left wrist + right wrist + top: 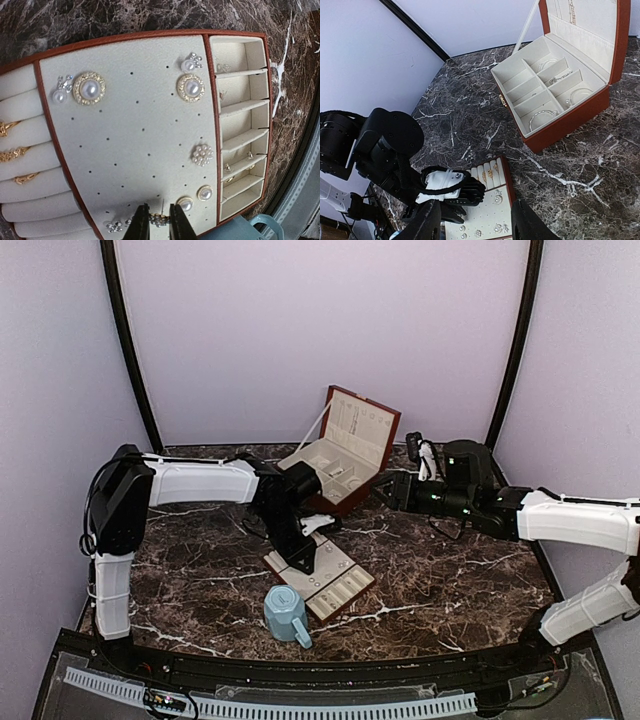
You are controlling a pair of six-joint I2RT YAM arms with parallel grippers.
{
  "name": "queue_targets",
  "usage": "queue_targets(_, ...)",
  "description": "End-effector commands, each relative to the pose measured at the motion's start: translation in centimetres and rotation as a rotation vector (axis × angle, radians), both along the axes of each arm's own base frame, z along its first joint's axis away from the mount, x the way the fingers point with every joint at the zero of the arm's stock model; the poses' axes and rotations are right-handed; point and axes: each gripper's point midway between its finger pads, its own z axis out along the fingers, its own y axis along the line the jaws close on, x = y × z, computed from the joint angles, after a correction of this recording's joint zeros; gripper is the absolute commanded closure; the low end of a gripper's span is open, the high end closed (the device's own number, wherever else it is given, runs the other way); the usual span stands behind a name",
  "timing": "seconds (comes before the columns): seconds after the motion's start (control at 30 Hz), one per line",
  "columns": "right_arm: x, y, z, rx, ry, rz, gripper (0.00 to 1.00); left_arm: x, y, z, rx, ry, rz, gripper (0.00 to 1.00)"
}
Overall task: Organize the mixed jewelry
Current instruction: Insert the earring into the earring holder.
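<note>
The mixed jewelry lies on a brown, cream-lined tray [125, 130]: gold-rimmed pearl studs [89, 89], a pearl cluster stud [202, 155], gold rings [12, 154] in the ring rolls and tiny bits [227, 167] in the side slots. My left gripper [157, 225] stands low over the tray's near edge, shut on a small cluster stud [160, 219] with its post pointing up. From above, the left gripper [303, 562] points down onto the tray [335, 585]. My right gripper [475, 225] hangs open and empty by the open jewelry box [555, 115], where silvery bracelets [542, 116] lie in compartments.
A light-blue mug [285, 612] stands just in front of the tray, its rim touching the tray's corner in the left wrist view. The open box [340, 455] sits behind the tray with its lid raised. Dark marble table [450, 580] stretches to the right.
</note>
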Motion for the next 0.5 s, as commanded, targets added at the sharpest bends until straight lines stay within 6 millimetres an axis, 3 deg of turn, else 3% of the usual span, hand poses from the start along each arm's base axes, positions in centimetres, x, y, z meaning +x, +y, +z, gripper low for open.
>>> queue_targets(0.0,0.17,-0.3,0.39,0.001,-0.021,-0.009,0.52,0.03,-0.05,0.48,0.009,-0.01,-0.021,0.96)
queue_targets(0.47,0.19,-0.3,0.19,-0.006,-0.018,-0.008,0.52,0.07,-0.28,0.44,0.005,-0.007,-0.022,0.96)
